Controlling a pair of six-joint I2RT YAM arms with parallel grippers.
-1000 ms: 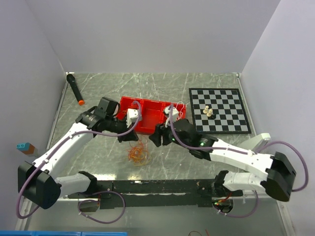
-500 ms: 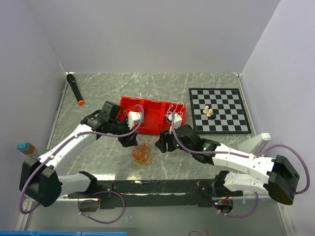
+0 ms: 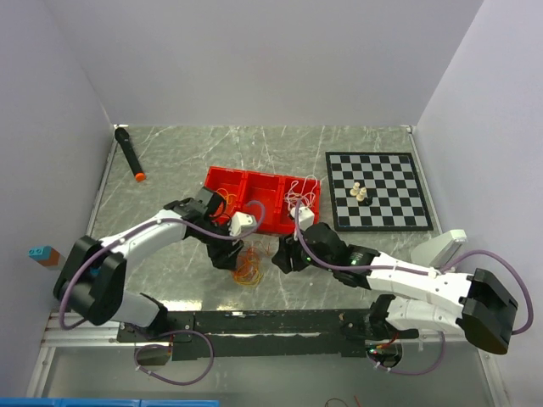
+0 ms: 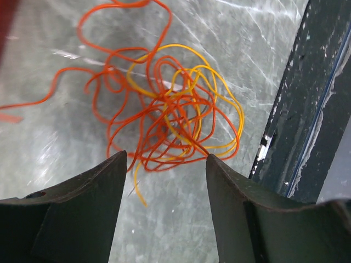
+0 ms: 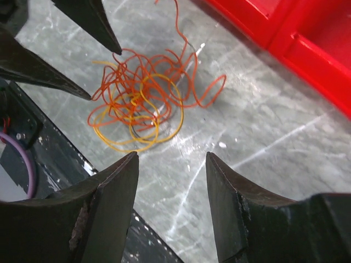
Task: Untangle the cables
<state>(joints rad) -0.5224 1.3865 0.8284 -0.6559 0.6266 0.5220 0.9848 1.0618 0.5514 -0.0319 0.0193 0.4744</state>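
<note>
The cables (image 3: 247, 268) lie as a loose tangle of orange and yellow strands on the grey table, just in front of the red tray (image 3: 271, 192). More thin white strands (image 3: 300, 194) sit in the tray's right compartment. My left gripper (image 3: 227, 255) is open at the tangle's left edge. In the left wrist view its tips (image 4: 165, 155) frame the near side of the cables (image 4: 170, 115), and one orange strand touches the right fingertip (image 4: 211, 161). My right gripper (image 3: 285, 258) is open to the right of the tangle. Its jaws (image 5: 171, 154) are empty, a little short of the cables (image 5: 140, 101).
A chessboard (image 3: 377, 191) carrying a few pale pieces (image 3: 359, 192) lies at the right. A black marker with an orange tip (image 3: 129, 153) is at the far left. The dark rail (image 3: 271, 322) runs along the near edge, close to the tangle (image 4: 307, 109).
My left gripper has opened from shut and swung down to the tangle's left side. The right gripper has slid toward the near edge and narrowed a little.
</note>
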